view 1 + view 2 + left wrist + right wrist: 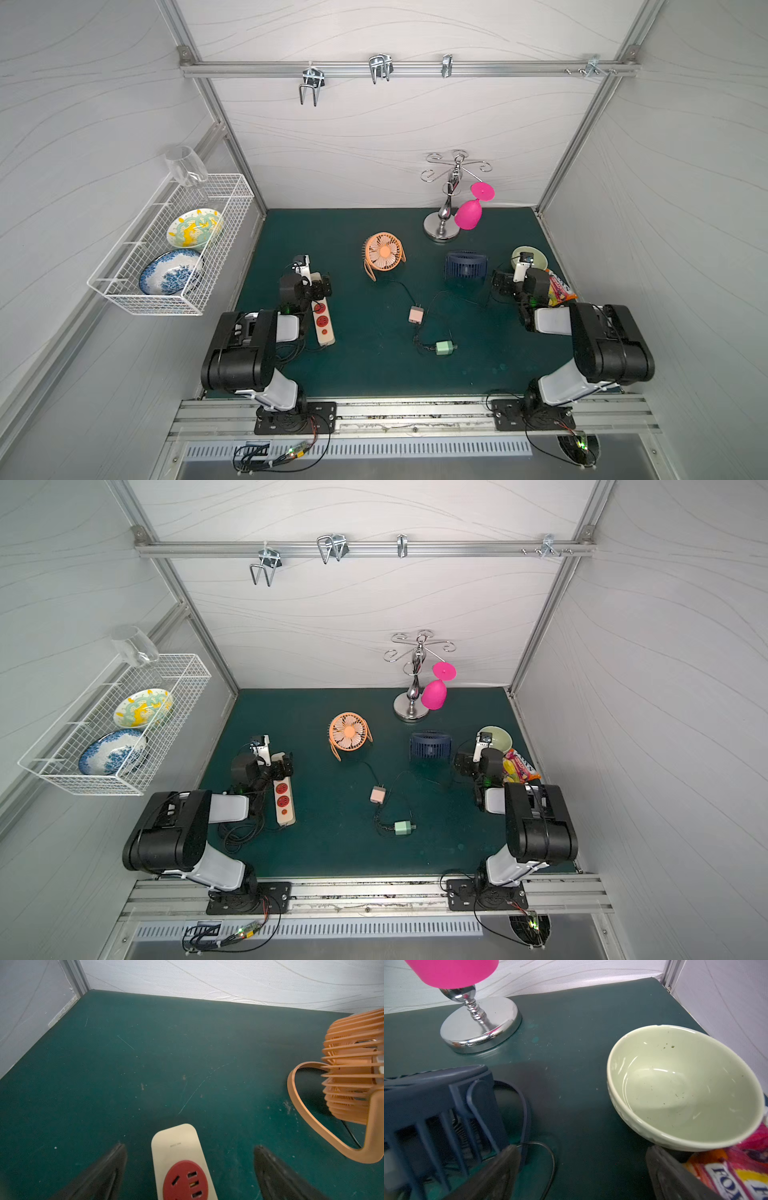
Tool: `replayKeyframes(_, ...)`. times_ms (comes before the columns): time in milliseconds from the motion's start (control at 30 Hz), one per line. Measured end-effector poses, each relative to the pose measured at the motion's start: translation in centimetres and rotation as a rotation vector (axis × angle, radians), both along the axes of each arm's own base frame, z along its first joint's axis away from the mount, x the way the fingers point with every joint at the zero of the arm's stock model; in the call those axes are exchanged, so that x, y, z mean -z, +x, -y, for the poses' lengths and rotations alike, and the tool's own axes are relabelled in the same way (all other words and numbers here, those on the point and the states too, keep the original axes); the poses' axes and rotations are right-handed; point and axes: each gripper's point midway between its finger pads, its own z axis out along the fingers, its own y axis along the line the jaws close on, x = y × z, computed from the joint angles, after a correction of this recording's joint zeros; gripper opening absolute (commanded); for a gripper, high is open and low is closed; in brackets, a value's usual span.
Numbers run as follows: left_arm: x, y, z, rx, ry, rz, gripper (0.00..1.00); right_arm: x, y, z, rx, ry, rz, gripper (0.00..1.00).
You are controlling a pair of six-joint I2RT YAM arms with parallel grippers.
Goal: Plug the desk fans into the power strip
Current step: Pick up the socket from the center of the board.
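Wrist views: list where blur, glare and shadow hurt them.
Left wrist view: the left hand is smeared and dark, the power strip is sharp, and the orange fan casts a black shadow inside its stand. Right wrist view: glare streaks the chrome stand base and the green bowl; the right hand and the near blue fan are soft.

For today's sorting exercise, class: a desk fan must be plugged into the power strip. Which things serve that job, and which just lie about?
Job: power strip, orange fan, blue fan, pink plug, green plug.
Lying about: bowl, snack packet, pink glass, stand, basket, blue plate, yellow plate.
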Motion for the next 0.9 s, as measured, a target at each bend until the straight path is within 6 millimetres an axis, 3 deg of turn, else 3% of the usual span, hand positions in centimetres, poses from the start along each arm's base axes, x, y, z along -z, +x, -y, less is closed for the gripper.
replayKeyframes(733,0.0,0.0,0.1,0.003,0.002,-0.008,1.00,-0.1,-0.1,0.0,0.013,-0.015,-0.029,0.99)
replayKeyframes(800,-0.3,0.1,0.1,0.007,0.004,-0.035,1.00,-1.0,0.2,-0.1,0.024,-0.025,-0.046,0.99)
replayKeyframes(900,-3.0,0.9,0.5,0.030,0.009,-0.046,1.00,-4.8,0.8,-0.1,0.043,-0.033,0.004,0.99)
